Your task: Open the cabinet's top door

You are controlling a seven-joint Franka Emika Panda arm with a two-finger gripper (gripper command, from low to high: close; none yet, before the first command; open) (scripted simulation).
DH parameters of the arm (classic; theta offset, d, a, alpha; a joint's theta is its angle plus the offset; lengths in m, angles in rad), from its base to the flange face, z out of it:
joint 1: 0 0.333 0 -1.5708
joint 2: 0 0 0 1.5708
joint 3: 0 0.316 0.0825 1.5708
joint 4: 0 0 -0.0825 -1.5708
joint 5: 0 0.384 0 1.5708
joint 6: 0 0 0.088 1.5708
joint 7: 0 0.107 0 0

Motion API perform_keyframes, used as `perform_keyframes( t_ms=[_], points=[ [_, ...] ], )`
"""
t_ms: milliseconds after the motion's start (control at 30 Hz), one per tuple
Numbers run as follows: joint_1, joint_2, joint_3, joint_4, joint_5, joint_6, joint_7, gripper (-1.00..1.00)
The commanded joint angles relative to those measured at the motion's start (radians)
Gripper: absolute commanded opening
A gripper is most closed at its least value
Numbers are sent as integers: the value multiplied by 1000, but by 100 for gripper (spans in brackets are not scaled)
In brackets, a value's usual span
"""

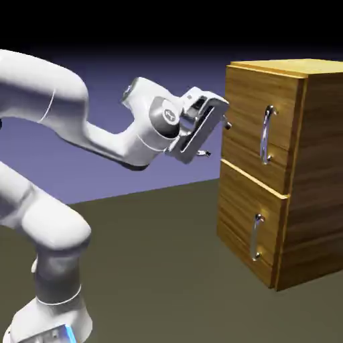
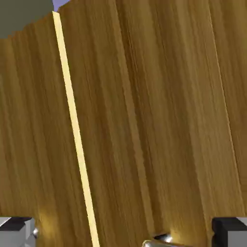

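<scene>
1. Right now you are looking at the cabinet (image 1: 281, 167) standing on the table (image 1: 154, 261) at the exterior view's right, with its golden-brown front facing the arm.
2. The top door (image 1: 258, 120) is sitting flush in the cabinet front, not swung out, and its vertical silver handle (image 1: 267, 134) is lying near the door's right side in that view.
3. The lower panel (image 1: 248, 231) is sitting directly beneath it with its own bar handle (image 1: 256, 236).
4. You are holding the gripper (image 1: 218, 139) just beside the top door's left edge, at about the height of the handle but well short of it sideways.
5. The two fingers are standing spread apart, one above the other in the exterior view, with nothing between them; the pincer is released.
6. In the hand view, wood grain is filling almost everything, with a pale yellow edge strip (image 2: 75, 130) running down it at a slant.
7. The fingertips (image 2: 17, 230) are showing at the bottom corners, far apart, and a small bit of shiny metal (image 2: 161, 240) is peeking in at the bottom edge between them.
</scene>
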Motion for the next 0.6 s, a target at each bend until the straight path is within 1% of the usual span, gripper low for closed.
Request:
perform_keyframes(
  t_ms=[0, 567],
  points=[
    [15, -5, -16, 5, -44, -5, -14, 0],
    [271, -91, -280, 96, -783, -86, -259, 0]
  ],
)
